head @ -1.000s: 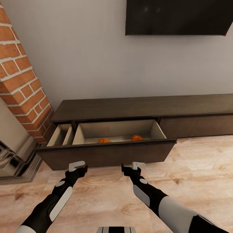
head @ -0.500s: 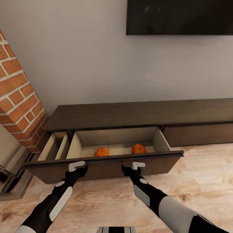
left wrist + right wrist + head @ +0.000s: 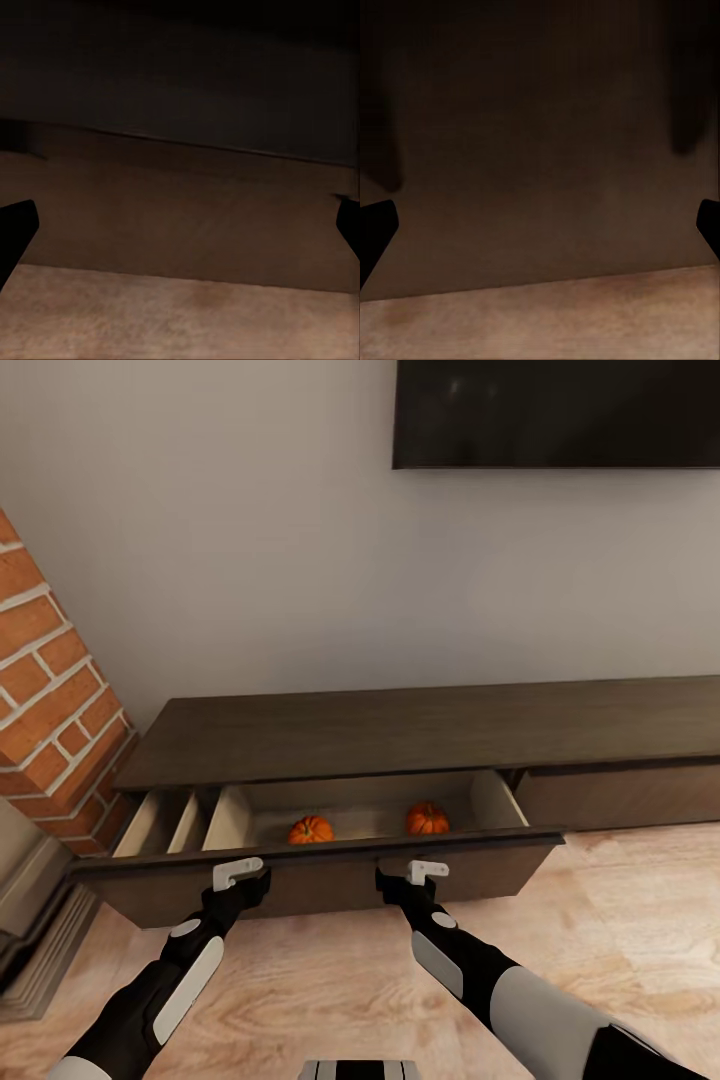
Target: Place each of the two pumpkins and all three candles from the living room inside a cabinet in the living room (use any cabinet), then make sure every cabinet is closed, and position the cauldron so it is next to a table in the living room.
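Pumpkins (image 3: 311,829) (image 3: 427,818) in cabinet (image 3: 400,730) drawer (image 3: 320,865), both arms' fingers (image 3: 238,873) (image 3: 412,873) spread against front.

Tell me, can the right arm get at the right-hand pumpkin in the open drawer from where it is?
Probably not directly: the right gripper sits low against the drawer front, which stands between it and the pumpkin. The drawer is open on top, so lifting over the front should free the way.

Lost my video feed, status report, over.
Both tools open, empty: left tool, right tool, at the drawer front. Two pumpkins inside the open drawer. Cabinet not closed. Nothing blocking the drawer.
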`<state>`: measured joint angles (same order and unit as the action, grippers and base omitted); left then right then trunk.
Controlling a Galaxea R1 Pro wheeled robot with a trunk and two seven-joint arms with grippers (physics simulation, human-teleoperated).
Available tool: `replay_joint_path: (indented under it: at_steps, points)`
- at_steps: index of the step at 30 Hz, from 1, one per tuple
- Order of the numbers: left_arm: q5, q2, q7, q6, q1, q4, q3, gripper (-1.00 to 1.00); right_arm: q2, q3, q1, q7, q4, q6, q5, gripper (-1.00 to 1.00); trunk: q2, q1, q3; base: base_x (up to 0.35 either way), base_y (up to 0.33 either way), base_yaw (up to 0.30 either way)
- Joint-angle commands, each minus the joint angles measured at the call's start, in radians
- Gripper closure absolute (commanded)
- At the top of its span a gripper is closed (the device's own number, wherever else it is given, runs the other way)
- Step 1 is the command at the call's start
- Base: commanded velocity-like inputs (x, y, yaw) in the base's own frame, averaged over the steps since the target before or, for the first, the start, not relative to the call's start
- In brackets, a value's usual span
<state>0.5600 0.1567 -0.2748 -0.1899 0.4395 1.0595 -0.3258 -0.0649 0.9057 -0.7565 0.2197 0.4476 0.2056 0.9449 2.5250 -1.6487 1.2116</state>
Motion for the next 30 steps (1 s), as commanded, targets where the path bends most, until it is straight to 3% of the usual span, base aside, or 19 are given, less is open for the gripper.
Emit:
replay_joint_path:
  at_steps: [1,30]
  points:
    - [0.008,0.001,-0.008,-0.002,0.001,0.002,-0.004,-1.00,0.000,0.009,-0.001,0.006,0.000,0.006,0.010,-1.00,0.000,0.000,0.001,0.186,0.000,0.000]
    - [0.011,0.000,-0.009,-0.002,0.001,0.002,-0.004,-1.00,0.000,0.009,-0.001,0.006,-0.001,0.005,0.015,-1.00,0.000,0.000,0.001,0.192,0.000,0.000]
